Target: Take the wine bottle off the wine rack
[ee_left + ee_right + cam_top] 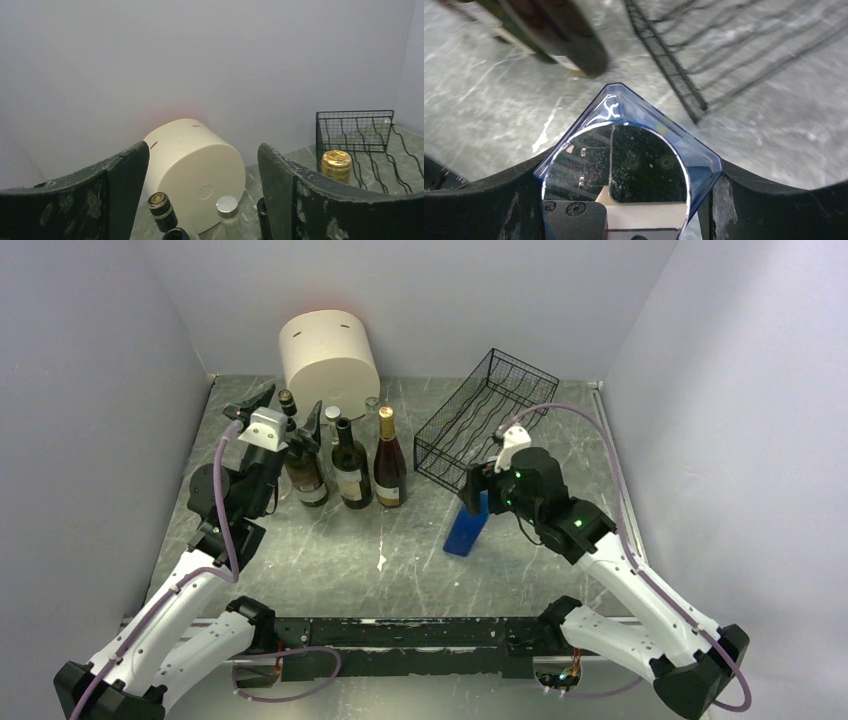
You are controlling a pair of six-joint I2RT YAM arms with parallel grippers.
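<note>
A blue, square-sided wine bottle (465,527) is held up above the grey table just in front of the black wire wine rack (485,415). My right gripper (478,496) is shut on its upper end. In the right wrist view the blue bottle (696,150), with its mirror-like top, fills the gap between the fingers of the right gripper (624,175), and the wine rack (669,65) lies beyond it. No bottle shows in the rack. My left gripper (280,418) hangs open over the standing bottles at the left. In its own view the left gripper (202,150) holds nothing.
Several dark bottles (350,468) stand in a cluster left of the rack, one with a gold cap (336,164). A cream cylinder (328,358) lies behind them against the back wall. Grey walls close in both sides.
</note>
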